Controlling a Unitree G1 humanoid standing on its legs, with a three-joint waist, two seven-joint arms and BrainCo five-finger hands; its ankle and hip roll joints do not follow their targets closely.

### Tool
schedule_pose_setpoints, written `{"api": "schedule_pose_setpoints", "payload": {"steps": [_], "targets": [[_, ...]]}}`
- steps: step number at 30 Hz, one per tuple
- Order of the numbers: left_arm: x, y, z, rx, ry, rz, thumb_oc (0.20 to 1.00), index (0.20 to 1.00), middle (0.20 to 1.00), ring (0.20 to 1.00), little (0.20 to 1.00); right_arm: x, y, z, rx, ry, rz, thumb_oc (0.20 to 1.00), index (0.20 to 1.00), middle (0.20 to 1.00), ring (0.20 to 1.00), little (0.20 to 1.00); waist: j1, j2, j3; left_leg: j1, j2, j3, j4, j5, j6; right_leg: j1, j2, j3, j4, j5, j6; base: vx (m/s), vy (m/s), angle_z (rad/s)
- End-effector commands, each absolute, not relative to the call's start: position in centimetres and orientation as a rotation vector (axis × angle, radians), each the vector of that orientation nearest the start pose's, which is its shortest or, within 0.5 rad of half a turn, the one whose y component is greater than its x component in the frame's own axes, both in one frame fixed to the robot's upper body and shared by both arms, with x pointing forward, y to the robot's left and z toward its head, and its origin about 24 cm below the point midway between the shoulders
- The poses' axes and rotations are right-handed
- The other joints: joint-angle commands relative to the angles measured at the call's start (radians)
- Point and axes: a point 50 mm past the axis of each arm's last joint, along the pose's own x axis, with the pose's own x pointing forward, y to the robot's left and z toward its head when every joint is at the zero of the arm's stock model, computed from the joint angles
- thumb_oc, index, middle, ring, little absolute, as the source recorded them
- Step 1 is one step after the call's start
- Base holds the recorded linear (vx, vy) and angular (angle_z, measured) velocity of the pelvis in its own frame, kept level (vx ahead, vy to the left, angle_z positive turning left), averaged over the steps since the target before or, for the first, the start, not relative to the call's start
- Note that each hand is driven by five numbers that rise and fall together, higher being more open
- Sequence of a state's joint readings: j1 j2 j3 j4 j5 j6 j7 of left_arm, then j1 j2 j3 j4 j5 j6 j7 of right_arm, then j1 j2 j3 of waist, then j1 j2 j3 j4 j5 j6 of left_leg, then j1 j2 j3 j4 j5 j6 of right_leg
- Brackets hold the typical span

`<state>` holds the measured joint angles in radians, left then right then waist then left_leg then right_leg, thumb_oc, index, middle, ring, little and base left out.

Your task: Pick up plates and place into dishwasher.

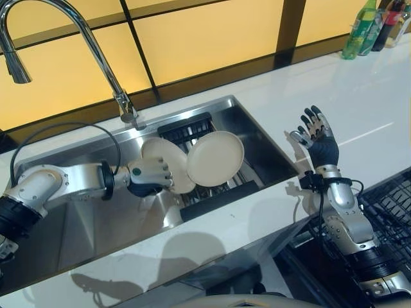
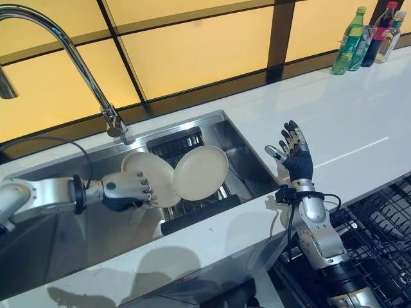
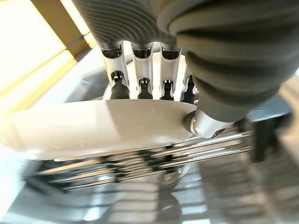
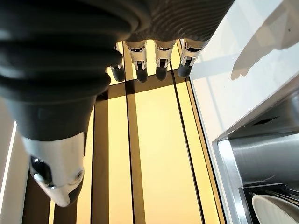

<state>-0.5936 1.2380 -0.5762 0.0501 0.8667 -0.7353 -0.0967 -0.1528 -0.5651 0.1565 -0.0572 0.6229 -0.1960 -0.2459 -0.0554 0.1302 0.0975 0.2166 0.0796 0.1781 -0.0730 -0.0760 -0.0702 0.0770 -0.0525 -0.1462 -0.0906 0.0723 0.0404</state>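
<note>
Two cream plates lean in the steel sink (image 1: 83, 224). My left hand (image 1: 149, 176) is shut on the rim of the left plate (image 1: 160, 154), its fingers (image 3: 142, 70) and thumb pinching the cream edge (image 3: 93, 128). The second plate (image 1: 215, 158) stands tilted on a black rack beside it, overlapping the held one. My right hand (image 1: 314, 135) is raised above the white counter to the right of the sink, its fingers (image 4: 161, 56) straight and spread, holding nothing.
A tall chrome faucet (image 1: 96, 51) arches over the sink's back left. A black drying rack (image 1: 212, 192) lies in the sink. Bottles (image 1: 363, 29) stand at the counter's far right corner. The dishwasher's black wire basket (image 1: 392, 205) is at lower right.
</note>
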Motion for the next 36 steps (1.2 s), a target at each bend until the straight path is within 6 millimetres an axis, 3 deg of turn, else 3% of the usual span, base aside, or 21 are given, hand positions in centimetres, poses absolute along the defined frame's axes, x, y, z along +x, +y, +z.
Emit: {"api": "schedule_pose_setpoints", "payload": {"steps": [1,7,15,20,24,27,30,36], "targets": [[28.1,21.5,20.9,2.192,-0.62,-0.827,0.2,0.2,0.2,0.2,0.2,27.6,-21.7,14.5,0.114,-0.403,-0.025,1.0,1.0,1.0,1.0,1.0,0.019,-0.054,-0.087,-0.123,0.019,-0.039,0.038,0.031,-0.016,0.009,-0.151,-0.05,0.083,-0.091,0.132,0.0,0.0,0.0],[28.0,22.3,22.3,2.216,-0.65,-0.725,0.2,0.2,0.2,0.2,0.2,27.2,-22.5,14.5,0.113,-0.402,-0.027,1.0,1.0,1.0,1.0,1.0,0.028,-0.052,-0.09,-0.125,0.02,-0.043,0.036,0.033,-0.019,0.009,-0.148,-0.054,0.082,-0.091,0.128,0.0,0.0,0.0],[27.6,22.5,22.4,2.235,-0.608,-0.742,0.2,0.2,0.2,0.2,0.2,27.1,-22.7,14.6,0.106,-0.399,-0.029,1.0,1.0,1.0,1.0,1.0,0.034,-0.049,-0.089,-0.13,0.019,-0.049,0.039,0.034,-0.021,0.011,-0.147,-0.059,0.082,-0.092,0.125,0.0,-0.001,0.03],[27.4,23.0,22.1,2.249,-0.473,-0.782,0.2,0.2,0.2,0.2,0.2,27.0,-23.0,14.6,0.102,-0.403,-0.034,1.0,1.0,1.0,1.0,1.0,0.039,-0.052,-0.088,-0.132,0.018,-0.055,0.041,0.034,-0.02,0.01,-0.145,-0.061,0.082,-0.093,0.124,0.0,0.0,0.0],[27.3,23.2,22.1,2.196,-0.493,-0.733,0.2,0.2,0.2,0.2,0.2,27.0,-22.8,14.7,0.104,-0.405,-0.038,1.0,1.0,1.0,1.0,1.0,0.044,-0.055,-0.083,-0.135,0.016,-0.061,0.047,0.033,-0.021,0.011,-0.147,-0.062,0.085,-0.093,0.123,0.0,0.0,0.0],[27.3,23.0,23.1,2.101,-0.65,-0.58,0.2,0.2,0.2,0.2,0.2,26.9,-22.7,14.8,0.1,-0.416,-0.021,1.0,1.0,1.0,1.0,1.0,0.051,-0.061,-0.081,-0.137,0.017,-0.063,0.048,0.034,-0.021,0.011,-0.148,-0.066,0.086,-0.093,0.122,0.0,0.0,0.0],[26.9,23.0,25.3,1.758,-0.883,-0.328,0.2,0.2,0.2,0.2,0.2,26.4,-22.1,15.8,-0.033,-0.491,0.05,1.0,1.0,1.0,1.0,1.0,0.066,-0.074,-0.083,-0.139,0.016,-0.069,0.042,0.036,-0.02,0.014,-0.144,-0.069,0.08,-0.094,0.119,-0.01,0.0,0.05],[25.3,21.4,24.6,1.439,-1.084,-0.278,0.2,0.2,0.2,0.2,0.2,26.2,-20.0,17.8,-0.162,-0.598,0.223,1.0,1.0,1.0,1.0,1.0,0.07,-0.096,-0.095,-0.133,0.019,-0.071,0.033,0.033,-0.021,0.016,-0.135,-0.067,0.076,-0.1,0.116,0.0,-0.005,0.03]]}}
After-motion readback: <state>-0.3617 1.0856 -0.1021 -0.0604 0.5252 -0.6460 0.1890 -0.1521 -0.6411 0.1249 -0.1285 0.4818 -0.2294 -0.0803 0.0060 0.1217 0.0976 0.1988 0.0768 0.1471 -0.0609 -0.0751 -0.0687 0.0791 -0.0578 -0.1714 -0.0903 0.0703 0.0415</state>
